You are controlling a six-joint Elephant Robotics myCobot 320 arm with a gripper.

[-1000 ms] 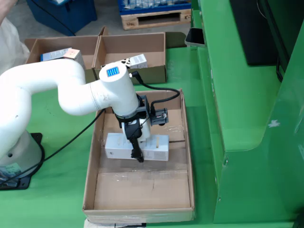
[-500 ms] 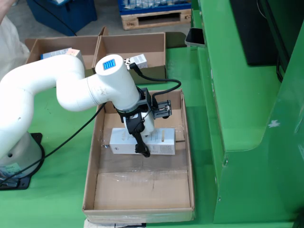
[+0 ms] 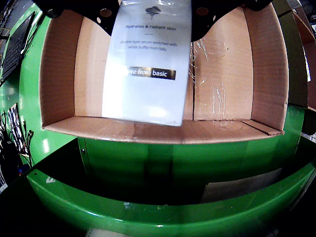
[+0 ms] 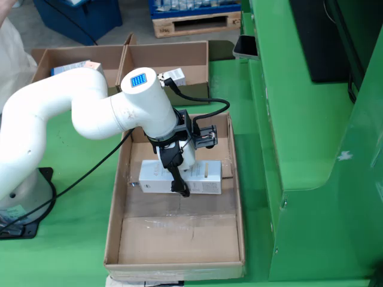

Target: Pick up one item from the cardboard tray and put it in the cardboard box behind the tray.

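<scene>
In the fixed view the cardboard tray [image 4: 230, 197] lies in the lower middle of the frame on the green table [image 4: 78, 239]; its floor is mostly bare cardboard with strips of clear tape, and the only item seen over it is a long white carton [image 4: 179, 177], lying crosswise near the middle of the frame; the claw [image 4: 179, 186] of the white arm [image 4: 90, 113] is clenched on this white carton, one dark finger [image 4: 178, 179] crossing its front face, and whether the carton is just lifted off the tray floor or touching it cannot be told from this view; behind the tray, in the upper left of the frame, stand two open cardboard boxes side by side; the nearer box [image 4: 197, 72], directly behind the tray, holds a small white package [image 4: 175, 75], partly hidden by the arm; the box on the left [image 4: 60, 57] holds a package with blue and orange colours [image 4: 75, 68]; a black cable [image 4: 203, 107] runs from the arm to the claw mount. The view riding on the claw shows what the fixed view does not: the white carton [image 3: 148, 59] fills the upper middle of the frame, with printed text "hydrates & radiant skin" and a dark label with the word "basic"; below and around it is the tray [image 3: 266, 64] with its side walls and taped floor, and under the tray edge the green surface [image 3: 163, 163]; part of the box behind the tray shows at the right edge, and the arm body is seen only in the fixed view.
</scene>
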